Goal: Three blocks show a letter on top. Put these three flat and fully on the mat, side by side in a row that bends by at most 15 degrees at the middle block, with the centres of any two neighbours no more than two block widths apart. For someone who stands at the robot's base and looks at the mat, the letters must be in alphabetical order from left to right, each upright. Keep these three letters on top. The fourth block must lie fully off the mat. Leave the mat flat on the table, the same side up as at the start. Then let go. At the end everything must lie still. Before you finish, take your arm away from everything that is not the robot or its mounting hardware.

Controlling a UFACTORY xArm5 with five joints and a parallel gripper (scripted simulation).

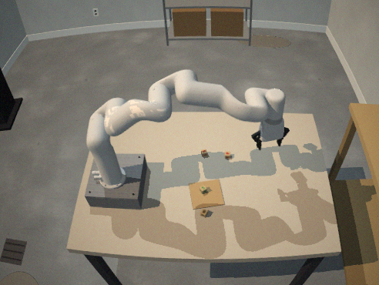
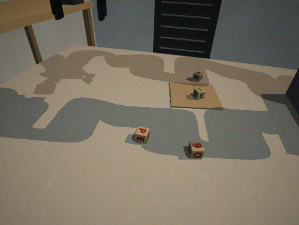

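Gripper [image 1: 269, 142] hanging released, nothing grasped, well apart from the tan mat [image 1: 216, 198] on the desk [image 1: 231, 239]. Green-lettered block [image 2: 199, 93] sitting on that mat; dark block [image 2: 197, 75] just beside it; red-lettered P block [image 2: 141, 134] and 9 block [image 2: 195, 149] near it.

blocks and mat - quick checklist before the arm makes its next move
1. Gripper open and holding nothing: ok.
2. Mat flat on the table: ok.
3. Three lettered blocks on the mat: not ok; only the green-lettered block is there.
4. Block with P on top on the mat: not ok, on the table.
5. Block with 9 on top: off the mat, ok if it is the fourth.
6. Top face of the dark block beside the mat: cannot tell.
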